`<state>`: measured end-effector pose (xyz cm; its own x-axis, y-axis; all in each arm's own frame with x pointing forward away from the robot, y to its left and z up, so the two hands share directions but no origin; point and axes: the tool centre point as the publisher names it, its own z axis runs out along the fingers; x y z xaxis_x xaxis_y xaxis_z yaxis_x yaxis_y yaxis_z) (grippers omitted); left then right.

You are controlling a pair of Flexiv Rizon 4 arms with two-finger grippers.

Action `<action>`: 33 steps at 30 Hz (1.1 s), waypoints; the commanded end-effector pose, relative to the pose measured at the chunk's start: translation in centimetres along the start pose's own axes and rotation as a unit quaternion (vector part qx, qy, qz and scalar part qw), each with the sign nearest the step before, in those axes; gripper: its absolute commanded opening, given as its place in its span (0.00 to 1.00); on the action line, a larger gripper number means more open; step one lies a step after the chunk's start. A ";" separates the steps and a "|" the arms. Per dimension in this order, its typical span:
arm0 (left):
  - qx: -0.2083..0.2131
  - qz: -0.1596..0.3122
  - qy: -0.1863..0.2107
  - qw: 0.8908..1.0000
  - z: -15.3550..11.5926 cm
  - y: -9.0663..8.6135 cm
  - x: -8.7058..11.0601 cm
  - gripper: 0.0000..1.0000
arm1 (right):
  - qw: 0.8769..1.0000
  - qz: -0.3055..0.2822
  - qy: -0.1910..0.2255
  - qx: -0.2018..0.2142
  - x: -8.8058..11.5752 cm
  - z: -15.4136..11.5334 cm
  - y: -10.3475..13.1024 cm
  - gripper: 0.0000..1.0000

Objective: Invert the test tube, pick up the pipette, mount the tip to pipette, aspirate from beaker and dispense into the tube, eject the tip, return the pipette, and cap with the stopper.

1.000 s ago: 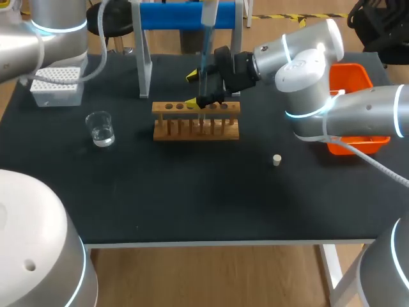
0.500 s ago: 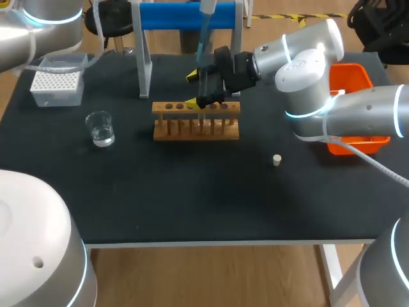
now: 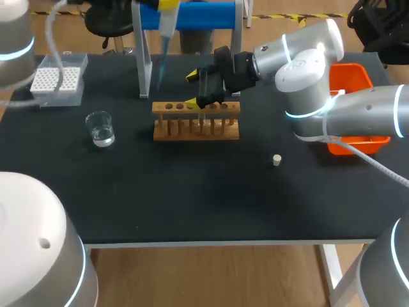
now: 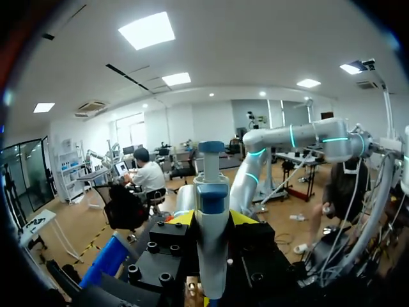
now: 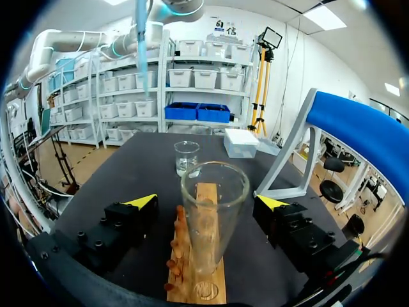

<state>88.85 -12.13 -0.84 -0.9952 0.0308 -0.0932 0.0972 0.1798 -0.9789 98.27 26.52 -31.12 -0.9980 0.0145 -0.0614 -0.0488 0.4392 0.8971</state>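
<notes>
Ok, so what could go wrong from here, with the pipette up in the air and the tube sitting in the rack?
1. The pipette, gripped by the left fingers, hangs high in the air; its thin end might clip the beaker on the way down.
2. The open tube stands in the rack between the open right fingers; a sideways move of that arm could knock it over.

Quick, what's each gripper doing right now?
Left gripper: shut on the pipette.
Right gripper: open around the test tube, not gripping it.
</notes>
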 end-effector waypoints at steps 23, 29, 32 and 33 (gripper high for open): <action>0.078 0.006 -0.073 0.994 7.0 8.0 6.7 0.00 | 1.000 0.000 0.002 0.001 -0.1 0.0 0.0 1.00; 0.081 -0.003 -0.063 0.995 7.5 7.9 6.3 0.00 | 1.000 0.000 0.002 0.001 -0.1 0.0 0.0 1.00; 0.083 -0.011 -0.059 0.995 7.7 8.1 6.2 0.00 | 1.000 0.000 0.002 0.001 -0.1 0.0 0.0 1.00; 0.082 -0.013 -0.057 0.995 7.7 8.1 6.1 0.00 | 1.000 0.000 0.002 0.001 -0.1 0.0 0.0 1.00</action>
<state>82.93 -17.81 -10.67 -0.9922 -0.0960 -0.0793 0.0782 0.0153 -0.9968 98.27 26.52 -31.12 -0.9980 0.0145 -0.0614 -0.0488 0.4392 0.8971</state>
